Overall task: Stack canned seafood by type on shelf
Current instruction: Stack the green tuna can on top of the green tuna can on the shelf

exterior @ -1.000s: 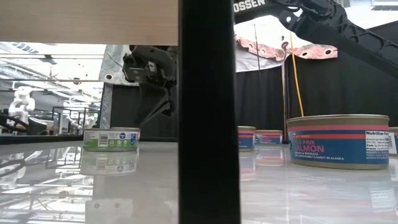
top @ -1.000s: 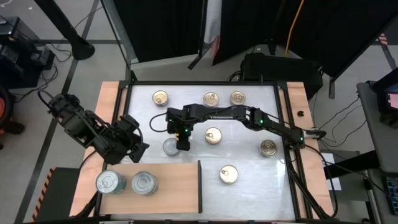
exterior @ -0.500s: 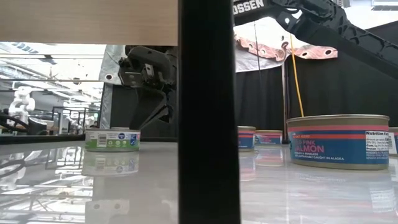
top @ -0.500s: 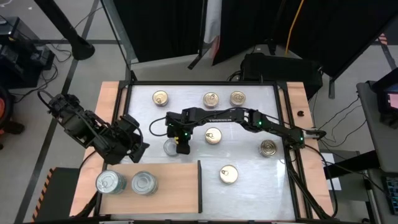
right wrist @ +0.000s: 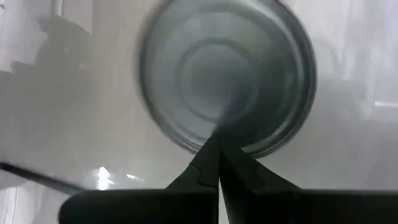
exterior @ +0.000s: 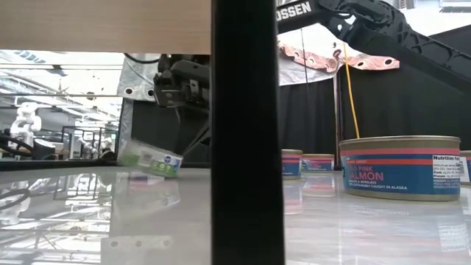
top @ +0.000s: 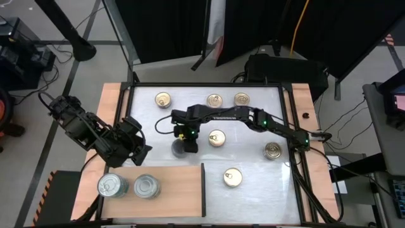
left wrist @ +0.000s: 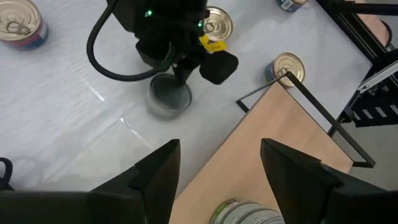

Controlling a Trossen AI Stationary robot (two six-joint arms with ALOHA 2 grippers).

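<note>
On the light-brown wooden shelf board (top: 171, 190) at the table's near left, two round silver-lidded tins (top: 112, 185) sit side by side; the left wrist view cuts off all but one rim. Above the board's far edge hangs the left gripper (top: 140, 147), fingers spread and empty. Near the table's middle, the right gripper (top: 189, 146), fingers pressed together, touches a flat silver-lidded tin (exterior: 151, 160) that tilts on the white tabletop (top: 253, 183), blurred and partly hidden from above. Gold-lidded tins (top: 233, 177) lie scattered rightward; a dark post blocks the low view's centre.
</note>
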